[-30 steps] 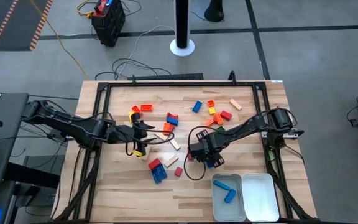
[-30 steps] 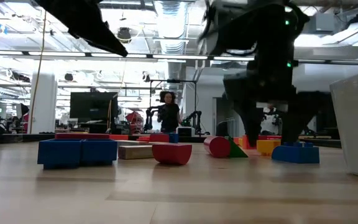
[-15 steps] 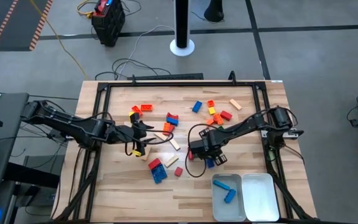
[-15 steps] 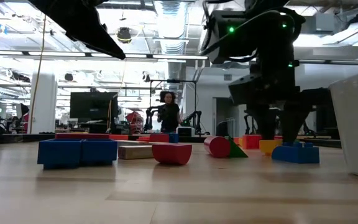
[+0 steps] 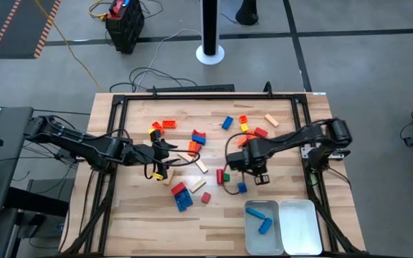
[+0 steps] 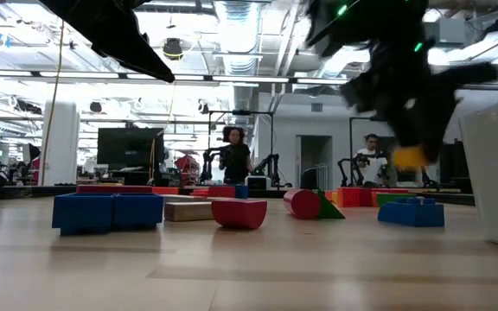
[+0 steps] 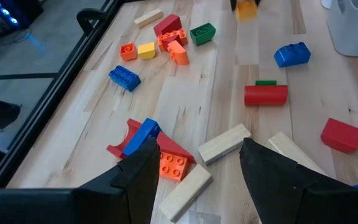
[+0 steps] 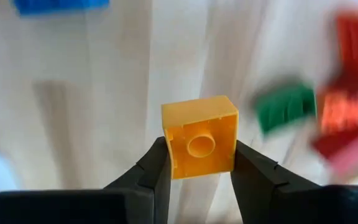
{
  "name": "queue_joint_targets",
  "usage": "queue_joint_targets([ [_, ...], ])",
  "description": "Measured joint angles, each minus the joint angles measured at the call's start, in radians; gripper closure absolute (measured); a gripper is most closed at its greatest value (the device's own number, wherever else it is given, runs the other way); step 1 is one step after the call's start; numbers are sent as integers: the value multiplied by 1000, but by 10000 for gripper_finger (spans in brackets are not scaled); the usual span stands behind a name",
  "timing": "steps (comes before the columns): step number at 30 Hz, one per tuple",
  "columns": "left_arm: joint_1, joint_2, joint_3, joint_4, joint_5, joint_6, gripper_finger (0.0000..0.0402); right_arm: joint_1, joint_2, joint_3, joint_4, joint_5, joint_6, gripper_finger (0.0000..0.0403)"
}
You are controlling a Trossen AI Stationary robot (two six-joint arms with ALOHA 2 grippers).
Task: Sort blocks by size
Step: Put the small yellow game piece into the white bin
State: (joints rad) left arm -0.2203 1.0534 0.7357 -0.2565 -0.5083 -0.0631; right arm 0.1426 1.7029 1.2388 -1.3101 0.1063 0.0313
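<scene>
Blocks in red, blue, orange, green and tan lie scattered flat on the wooden table (image 5: 135,208). My right gripper (image 5: 257,173) hangs above the table's middle right, shut on a small yellow block (image 8: 199,144), which also shows in the low view as the yellow block (image 6: 409,156). A blue block (image 5: 241,188) and a red cylinder (image 7: 265,94) lie on the table under and beside it. My left gripper (image 5: 163,159) hovers open at centre left, above tan blocks (image 7: 224,143) and an orange block (image 7: 174,165). My right gripper pinches two opposite side walls (image 8: 168,155) of the yellow block between its two fingers (image 8: 248,169). The fingers come from above, pointing down. The block is lifted clear of the table, and its face with a round ring is turned toward the wrist camera.
Two white trays stand at the near right: the left tray (image 5: 250,231) holds two blue blocks, and the right tray (image 5: 297,226) stands next to it. A black frame (image 5: 113,143) rims the table. More blocks (image 5: 253,129) lie at the far right.
My right gripper has shut on the yellow block, risen with it and gone a little toward the table's right edge, rolling as it rose. The block now hangs clear of the table. The blue block beside it stayed put.
</scene>
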Motion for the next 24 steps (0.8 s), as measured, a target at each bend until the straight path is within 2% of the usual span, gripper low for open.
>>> queue_joint_targets([
  [2,0,0,0,0,0,0,189,31,-57,0,-74,-8,89,250],
  [4,0,0,0,0,0,-1,189,69,-113,0,-123,-60,205,250],
  [9,0,0,0,-7,0,-1,189,230,-210,0,-104,-171,525,250],
  [16,0,0,0,-10,0,-4,189,528,-204,0,-93,-262,904,243],
  [20,0,0,0,-5,0,-5,189,662,-186,0,-57,-268,1090,241],
  [24,0,0,0,9,0,-2,189,741,-154,-1,-58,-245,1238,229],
])
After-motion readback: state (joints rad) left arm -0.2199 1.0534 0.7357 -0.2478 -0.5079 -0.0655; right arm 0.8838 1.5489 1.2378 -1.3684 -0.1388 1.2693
